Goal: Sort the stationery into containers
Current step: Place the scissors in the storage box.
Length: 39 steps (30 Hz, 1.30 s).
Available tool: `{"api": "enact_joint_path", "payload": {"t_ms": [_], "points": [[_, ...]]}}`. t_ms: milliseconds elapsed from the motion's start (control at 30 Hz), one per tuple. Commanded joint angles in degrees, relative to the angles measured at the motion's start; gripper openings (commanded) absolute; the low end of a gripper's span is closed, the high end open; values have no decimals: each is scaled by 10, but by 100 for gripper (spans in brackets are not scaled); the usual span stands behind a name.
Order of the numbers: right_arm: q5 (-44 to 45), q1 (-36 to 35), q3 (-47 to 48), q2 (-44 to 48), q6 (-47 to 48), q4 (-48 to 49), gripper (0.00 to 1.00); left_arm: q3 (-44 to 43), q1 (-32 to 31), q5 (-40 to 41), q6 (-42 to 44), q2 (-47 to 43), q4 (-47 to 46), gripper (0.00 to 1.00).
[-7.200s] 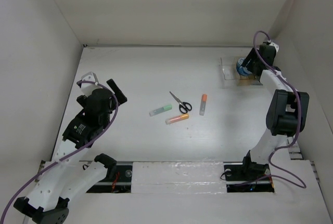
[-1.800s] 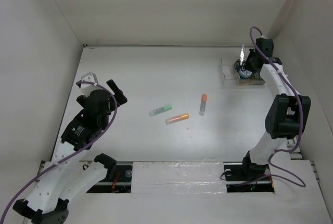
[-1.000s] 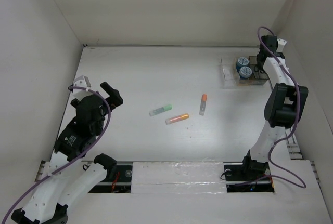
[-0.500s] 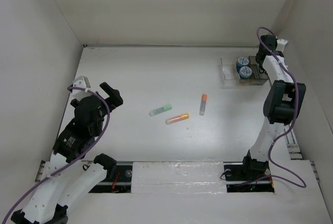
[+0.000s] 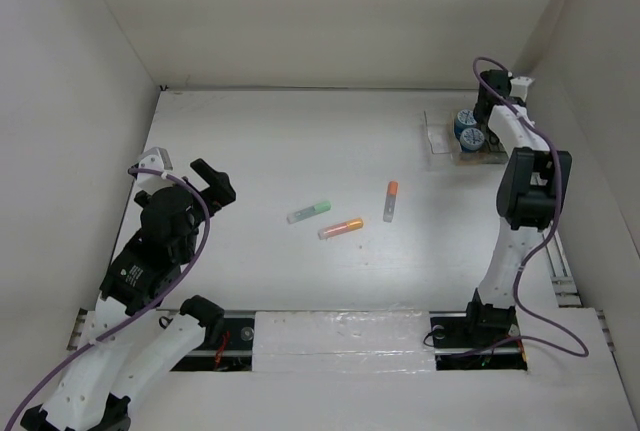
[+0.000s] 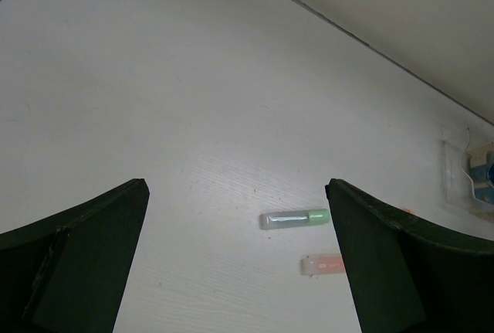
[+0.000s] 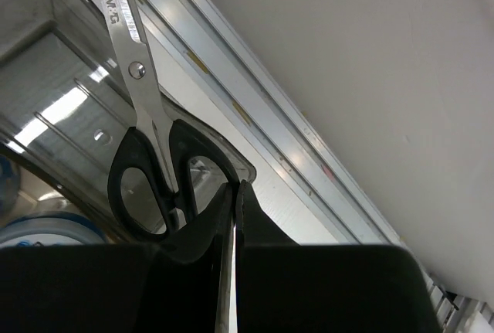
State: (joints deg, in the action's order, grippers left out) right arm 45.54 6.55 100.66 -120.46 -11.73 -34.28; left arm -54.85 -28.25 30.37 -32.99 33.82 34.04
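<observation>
1. R hand point(image 7: 234, 190): fingers pressed together, only a slit btwn them, nothing seen pinched. It sits at the far corner, right over the organiser point(image 5: 437, 139).
2. Scissors point(image 7: 152, 124): standing in a clear compartment just beside my R fingertips, handles down, blades up and tilted. One handle loop is hard against a finger; touching or not, I can't tell. I judge the scissors sorted.
3. Rolls point(image 5: 466, 119): both blue-white ones sit in the organiser, just beside the R hand. Done too, I reckon.
4. L hand point(image 6: 236, 186): spread wide, empty, hovers over bare worktop point(image 5: 300, 141).
5. Not yet sorted, 3 pens, all lying loose and well apart from the R hand:
   - green-end marker point(image 6: 295, 218), ahead of the L hand, slightly to its R;
   - orange-end marker point(image 6: 320, 265), just further from the L hand than the green one;
   - third marker point(image 5: 390, 201), further off twd the organiser, orange tip.
6. Progress, my est.: approx half, 3 of 6 items in. What's left is the pens only. The L hand is closer to them, but the organiser is on the R hand's side.
</observation>
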Motion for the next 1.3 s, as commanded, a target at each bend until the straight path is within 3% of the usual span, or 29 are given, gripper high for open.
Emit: {"api": "enact_joint_path", "payload": {"t_ms": [0,1267], "points": [[34,-1,40,-6,6,8,0,4,2,-2,10,-4,-20,100],[114,-35,90,-74,6,-45,0,4,2,8,5,-4,-20,100]]}}
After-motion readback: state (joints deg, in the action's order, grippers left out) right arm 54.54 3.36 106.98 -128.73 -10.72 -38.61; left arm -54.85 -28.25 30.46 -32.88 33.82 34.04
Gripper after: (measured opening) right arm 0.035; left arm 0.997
